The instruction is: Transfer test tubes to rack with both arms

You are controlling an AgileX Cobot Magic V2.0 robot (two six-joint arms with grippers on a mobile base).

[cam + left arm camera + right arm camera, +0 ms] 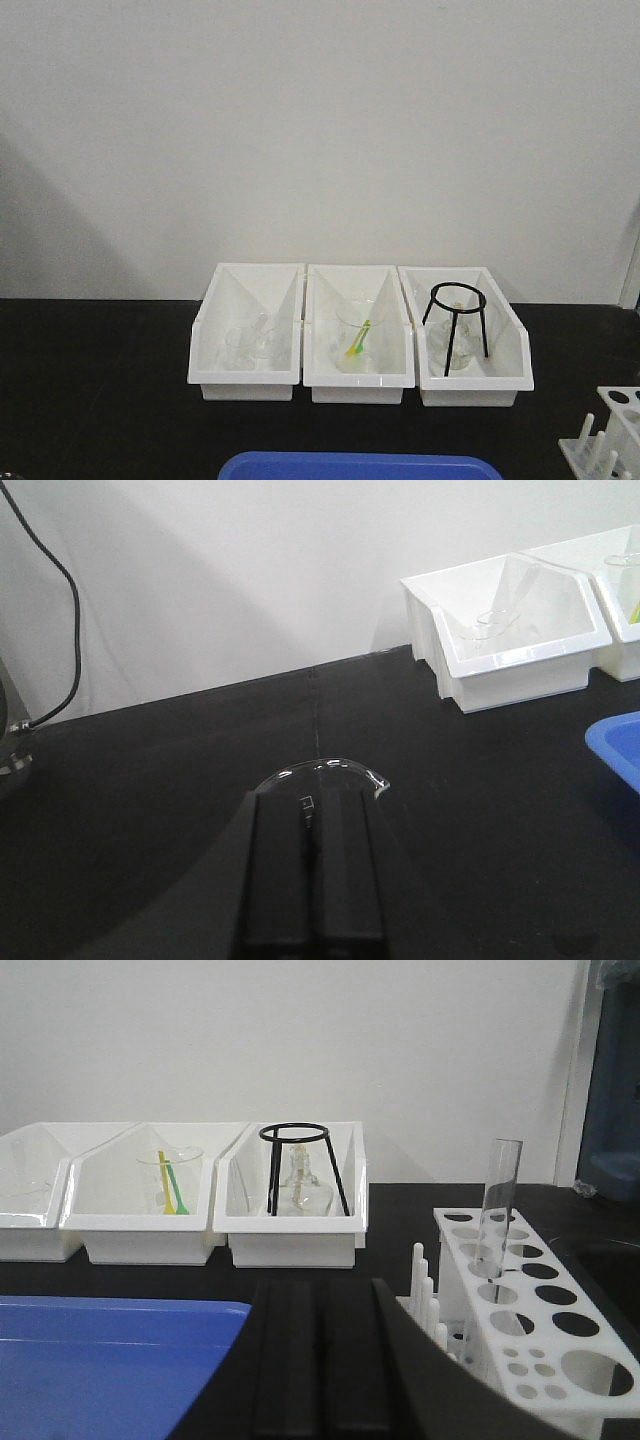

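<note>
Rack [612,435] cut off by right & bottom edges in front view, only corner + pegs seen. Blue tray [348,466] cropped at bottom. Left claw [314,880]: tips in frame, looks shut. Right claw [318,1360] shut too. Glassware in left bin [248,340] too faint to ID.

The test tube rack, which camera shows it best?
The right wrist view. There the rack fills the lower right, with its rows of holes, its pegs and one test tube standing in it. The front view catches only a corner of it at the lower right edge. The left wrist view misses it.
</note>
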